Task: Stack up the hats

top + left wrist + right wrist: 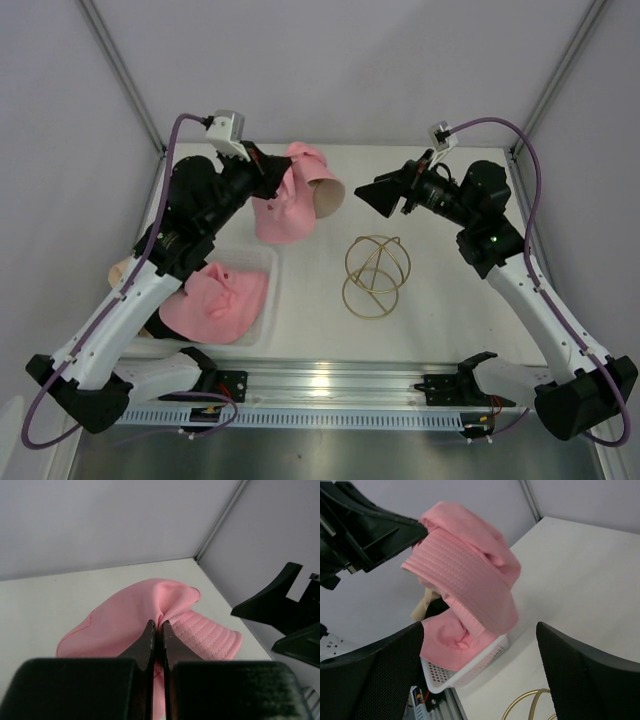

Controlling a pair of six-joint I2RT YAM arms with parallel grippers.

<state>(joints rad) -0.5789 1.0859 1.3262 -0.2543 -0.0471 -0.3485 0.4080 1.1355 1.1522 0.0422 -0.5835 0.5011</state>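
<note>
Top external view showed a pink hat [215,300] lying in the tray [262,255] at the near left, with a wire stand [375,275] mid-worktop [450,300]. Farther back, the left gripper [268,178] was pinched tight on a fold of a second hat [285,215], which hung limp. The right gripper [385,195] gaped wide beside it, empty. So thin a pinch could slip, or the floppy hat could land crumpled and off the one in the tray.

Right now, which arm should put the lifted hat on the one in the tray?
Probably left: the left gripper is shut on the lifted hat, and the tray with the other hat lies on its side. The right gripper is open and empty.
</note>
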